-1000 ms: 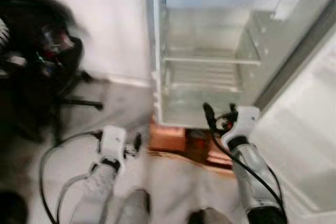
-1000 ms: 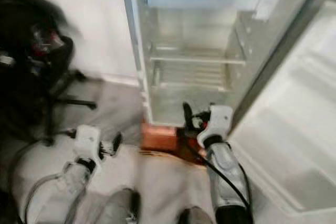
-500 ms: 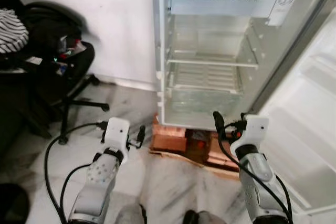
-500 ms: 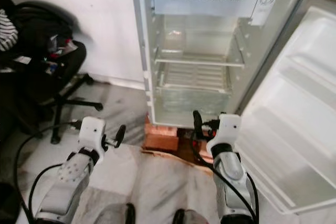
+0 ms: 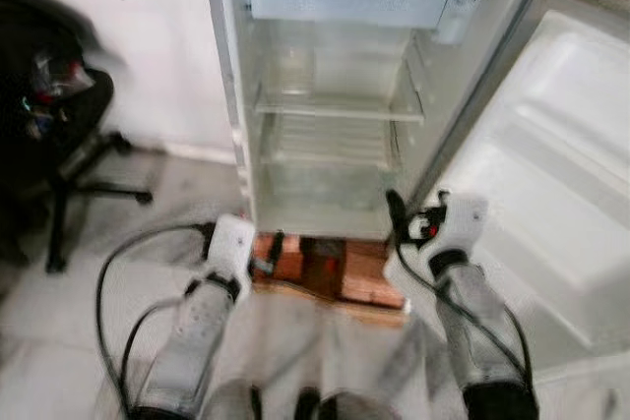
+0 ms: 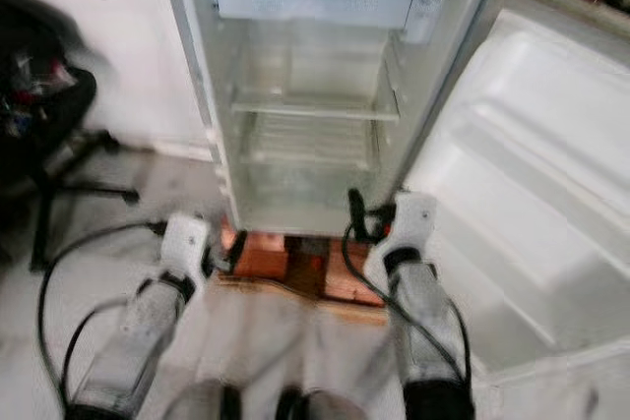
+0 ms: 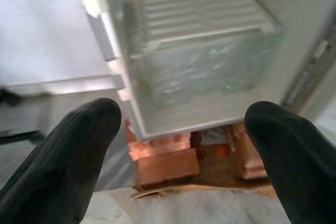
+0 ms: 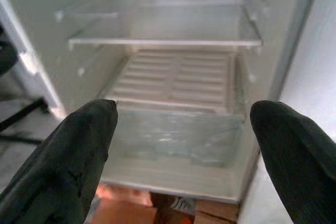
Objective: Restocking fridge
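A small white fridge (image 5: 325, 95) stands open in front of me, with a glass shelf (image 5: 335, 110) and a clear drawer (image 8: 176, 135) inside and nothing on them. Its door (image 5: 551, 174) swings wide to the right. My left gripper (image 5: 271, 248) hangs low by the fridge's bottom left corner, open and holding nothing; its black fingers (image 7: 68, 156) frame the drawer. My right gripper (image 5: 415, 206) is open and bare too, held before the bottom right corner of the cabinet, pointing into the compartment (image 8: 184, 124).
The fridge rests on reddish bricks and boards (image 5: 330, 268) on a pale marble floor. A black office chair (image 5: 49, 125) piled with dark things stands at the left by the white wall. Black cables (image 5: 108, 282) loop over the floor beside my left arm.
The camera has swung right and the picture is blurred, so the fridge sits further left in view. Both grippers stay open, close to the fridge's lower edge.
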Tool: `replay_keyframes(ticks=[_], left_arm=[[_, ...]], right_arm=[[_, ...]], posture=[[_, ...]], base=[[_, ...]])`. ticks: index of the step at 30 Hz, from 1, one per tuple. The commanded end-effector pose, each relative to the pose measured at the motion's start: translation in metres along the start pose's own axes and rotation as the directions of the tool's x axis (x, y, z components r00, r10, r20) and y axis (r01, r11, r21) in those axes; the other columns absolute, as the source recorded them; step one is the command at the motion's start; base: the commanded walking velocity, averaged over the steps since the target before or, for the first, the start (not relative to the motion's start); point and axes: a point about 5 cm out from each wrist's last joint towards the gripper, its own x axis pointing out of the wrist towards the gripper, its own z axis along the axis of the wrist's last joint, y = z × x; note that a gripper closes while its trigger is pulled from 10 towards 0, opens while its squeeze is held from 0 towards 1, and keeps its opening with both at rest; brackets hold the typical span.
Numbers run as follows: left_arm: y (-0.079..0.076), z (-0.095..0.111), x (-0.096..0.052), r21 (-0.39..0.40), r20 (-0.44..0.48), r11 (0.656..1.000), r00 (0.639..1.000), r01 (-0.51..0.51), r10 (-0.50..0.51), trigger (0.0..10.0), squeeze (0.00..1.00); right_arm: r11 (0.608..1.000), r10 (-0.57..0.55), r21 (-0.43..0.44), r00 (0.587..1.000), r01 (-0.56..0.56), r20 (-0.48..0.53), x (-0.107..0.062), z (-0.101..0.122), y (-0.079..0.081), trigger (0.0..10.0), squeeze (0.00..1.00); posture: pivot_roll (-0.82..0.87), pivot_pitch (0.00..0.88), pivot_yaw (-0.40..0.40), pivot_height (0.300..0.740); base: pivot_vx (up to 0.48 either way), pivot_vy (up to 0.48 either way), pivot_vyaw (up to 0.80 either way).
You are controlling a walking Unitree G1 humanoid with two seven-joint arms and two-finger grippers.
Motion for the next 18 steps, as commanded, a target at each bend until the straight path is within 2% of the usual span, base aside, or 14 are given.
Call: replay_keyframes(ticks=[1, 12, 18], left_arm=[[-0.008, -0.002, 0.000, -0.005, -0.006, 1.000, 1.000, 0.012, -0.012, 10.0, 0.00], [-0.010, 0.000, -0.002, 0.008, 0.006, 1.000, 1.000, 0.027, -0.027, 10.0, 0.00], [-0.011, 0.000, -0.003, 0.011, 0.007, 0.999, 0.999, 0.032, -0.032, 10.0, 0.00]], right_arm=[[1.000, -0.020, -0.013, 0.999, 0.020, -0.031, -0.004, -0.006, -0.009, 10.0, 0.00], [1.000, 0.014, -0.010, 0.998, -0.015, -0.066, -0.004, -0.012, -0.007, 10.0, 0.00], [0.989, 0.148, 0.033, 0.983, -0.145, -0.110, -0.006, -0.018, 0.004, 10.0, 0.00]], posture=[[0.14, 0.141, -0.052, 0.740], [0.15, 0.145, -0.053, 0.740], [0.15, 0.147, -0.052, 0.740]], base=[[0.000, -0.420, 0.00], [-0.290, -0.364, 0.00], [-0.317, -0.362, 0.00]])
